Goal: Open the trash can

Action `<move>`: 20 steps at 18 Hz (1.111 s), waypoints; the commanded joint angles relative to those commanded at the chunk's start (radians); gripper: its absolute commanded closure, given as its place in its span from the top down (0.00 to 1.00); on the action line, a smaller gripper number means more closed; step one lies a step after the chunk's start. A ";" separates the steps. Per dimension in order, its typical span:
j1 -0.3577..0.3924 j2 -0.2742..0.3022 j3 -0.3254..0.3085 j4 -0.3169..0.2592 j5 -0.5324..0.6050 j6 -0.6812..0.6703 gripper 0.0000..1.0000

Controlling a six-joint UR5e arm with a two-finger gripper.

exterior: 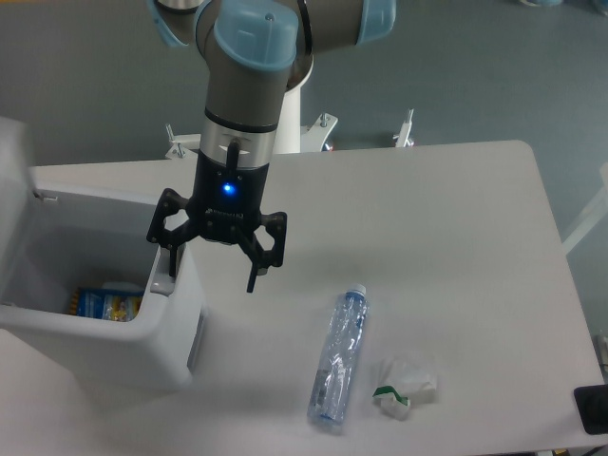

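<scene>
The white trash can (171,337) stands at the table's left side with its lid (11,180) swung up at the far left edge of the view. Inside it I see a blue and yellow packet (106,304). My gripper (211,275) hangs open over the can's right front rim. One finger (171,268) reaches down onto the grey push-button strip, and the other hangs in the air beside the can. Nothing is between the fingers.
An empty clear plastic bottle (339,356) with a blue cap lies on the table to the right of the can. A crumpled white wrapper (406,383) with a green mark lies beside it. A black object (593,408) shows at the lower right edge.
</scene>
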 joint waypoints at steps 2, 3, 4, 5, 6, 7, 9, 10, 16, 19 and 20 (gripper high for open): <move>0.005 0.005 0.017 0.000 0.000 0.003 1.00; 0.014 0.011 0.031 0.000 0.000 0.005 1.00; 0.035 0.012 0.044 0.000 0.000 0.005 1.00; 0.067 0.014 0.058 0.002 0.000 0.005 1.00; 0.096 0.012 0.074 0.003 0.000 0.006 1.00; 0.118 0.003 0.081 0.006 0.000 0.008 1.00; 0.182 -0.038 0.080 0.021 0.000 0.055 1.00; 0.213 -0.052 0.077 0.021 0.000 0.086 1.00; 0.307 -0.130 0.083 0.021 0.113 0.224 1.00; 0.311 -0.178 0.095 0.020 0.245 0.360 1.00; 0.313 -0.196 0.098 0.011 0.270 0.424 1.00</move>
